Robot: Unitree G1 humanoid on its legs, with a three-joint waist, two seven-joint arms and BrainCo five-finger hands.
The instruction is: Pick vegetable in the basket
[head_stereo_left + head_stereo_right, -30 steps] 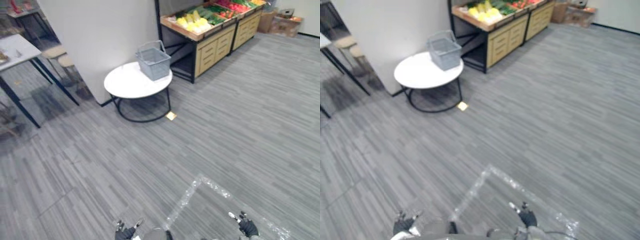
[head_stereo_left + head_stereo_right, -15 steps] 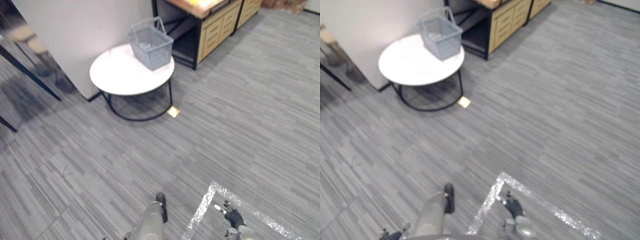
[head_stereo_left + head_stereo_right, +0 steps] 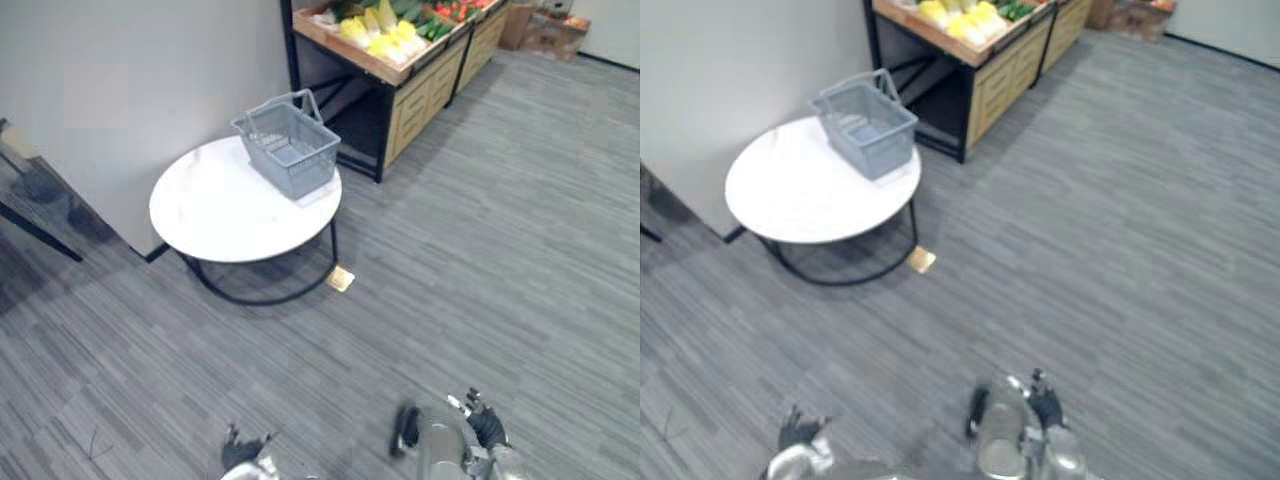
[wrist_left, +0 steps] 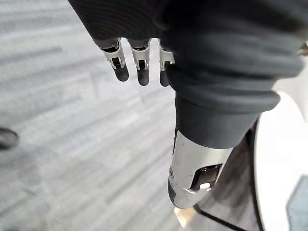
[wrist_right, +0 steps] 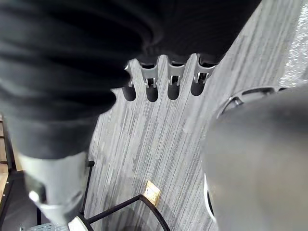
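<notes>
Vegetables (image 3: 385, 25) are lying on the stand (image 3: 420, 95) behind the table (image 3: 220, 215) bearing the basket (image 3: 290, 150), while we are holding our left hand (image 3: 243, 455) and right hand (image 3: 487, 428) slack-fingered and empty, well short of it.

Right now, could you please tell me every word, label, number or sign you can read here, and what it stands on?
No text can be read.
The grey shopping basket: no label visible.
The tan square on the floor: too small to tell.
The cardboard boxes past the produce stand: any print is too blurred.
</notes>
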